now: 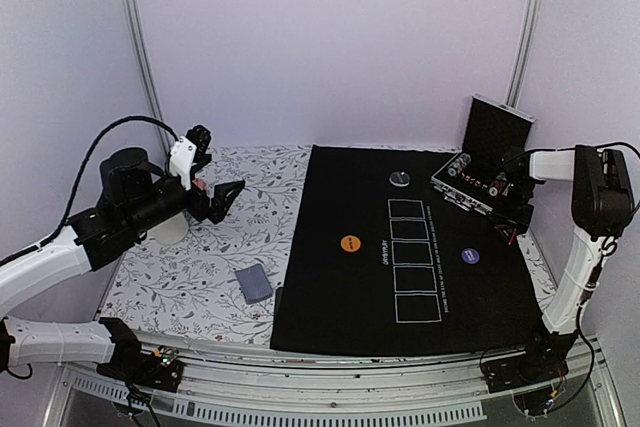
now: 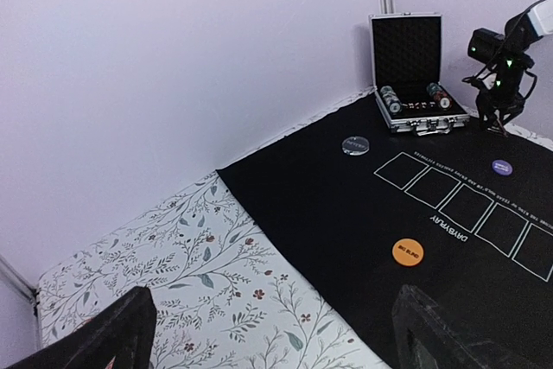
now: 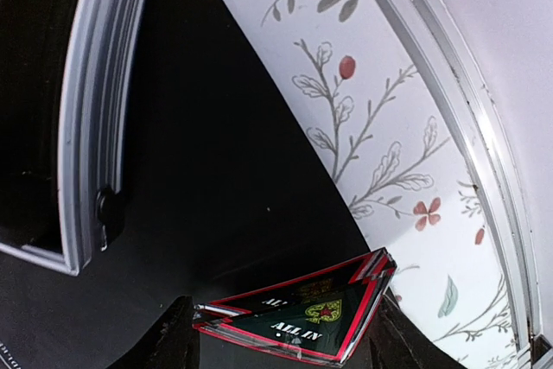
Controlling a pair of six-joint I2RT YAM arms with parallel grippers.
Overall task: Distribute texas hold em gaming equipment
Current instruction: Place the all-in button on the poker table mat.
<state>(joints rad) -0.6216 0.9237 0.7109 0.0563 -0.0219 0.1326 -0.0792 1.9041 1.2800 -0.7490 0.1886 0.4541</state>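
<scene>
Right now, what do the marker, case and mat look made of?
Marker: glossy, probably acrylic or hard plastic; bright highlights run along its red bevelled edges. Case: ribbed silver rim, likely aluminium, with a dull sheen. Mat: matte black cloth or felt, apparently; no glare, printed white lines.

Right gripper fingers (image 2: 112,334) cropped at bottom edge, case (image 3: 86,110) cut off top-left, red triangle marker (image 3: 302,313) upper lettering partly illegible.
</scene>
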